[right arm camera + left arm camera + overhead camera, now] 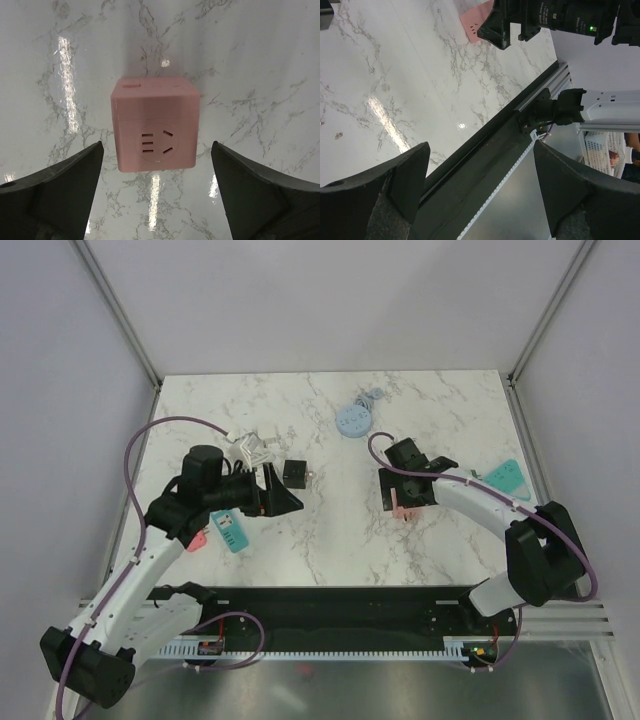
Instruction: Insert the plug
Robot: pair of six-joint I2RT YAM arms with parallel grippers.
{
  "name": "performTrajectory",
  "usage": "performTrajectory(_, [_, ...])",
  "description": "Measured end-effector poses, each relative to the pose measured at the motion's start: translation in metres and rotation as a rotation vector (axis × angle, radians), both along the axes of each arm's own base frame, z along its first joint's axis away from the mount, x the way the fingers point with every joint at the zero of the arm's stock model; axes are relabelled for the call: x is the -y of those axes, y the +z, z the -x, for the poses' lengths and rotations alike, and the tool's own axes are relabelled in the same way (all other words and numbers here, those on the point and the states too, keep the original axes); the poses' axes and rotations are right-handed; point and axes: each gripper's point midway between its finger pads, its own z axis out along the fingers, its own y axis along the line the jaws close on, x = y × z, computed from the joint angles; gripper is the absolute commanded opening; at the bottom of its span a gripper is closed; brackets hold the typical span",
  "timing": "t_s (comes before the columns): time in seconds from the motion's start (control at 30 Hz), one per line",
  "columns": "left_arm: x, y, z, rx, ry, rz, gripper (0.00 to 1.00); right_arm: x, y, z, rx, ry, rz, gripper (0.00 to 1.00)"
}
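White marble table (330, 530) holds a pink cube socket (155, 131) right between the wide-open fingers of the right claw (403, 495), while a small black plug (295, 473) sits just beside the wide-open left claw (285, 490).

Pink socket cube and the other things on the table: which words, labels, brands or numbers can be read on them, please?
No text can be read anywhere.
pink socket cube: faint marks on its top face, too blurred to read; its front shows only socket holes.
teal power strip: only sockets show; any print is too small to read.
black adapter: no text visible.
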Motion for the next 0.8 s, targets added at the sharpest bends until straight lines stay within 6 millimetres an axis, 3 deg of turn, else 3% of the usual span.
performTrajectory(0.53, [0.013,-0.006,-0.002,-0.059,-0.049,0.046,0.85,-0.007,-0.018,-0.014,0.018,0.077,0.014,0.82])
performTrajectory(0.8, [0.015,-0.005,-0.001,-0.073,-0.059,0.061,0.84,-0.009,-0.023,-0.012,0.015,0.097,0.001,0.6])
